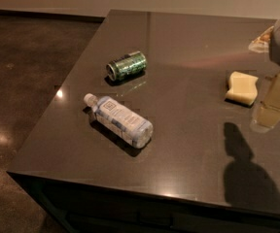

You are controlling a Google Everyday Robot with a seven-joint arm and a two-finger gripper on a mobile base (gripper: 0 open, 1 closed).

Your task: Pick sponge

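Note:
The sponge (242,87) is a small pale yellow-cream foam block with wavy sides. It lies on the dark table (188,42) at the right. My gripper (270,114) hangs from the arm at the right edge of the camera view, just to the right of the sponge and a little nearer the front. It is well above the sponge's height, and I see no contact between them.
A green can (126,65) lies on its side at the table's middle left. A clear water bottle (119,120) lies in front of it. A finger of my gripper shows at the far right. The table's left and front edges drop to the floor.

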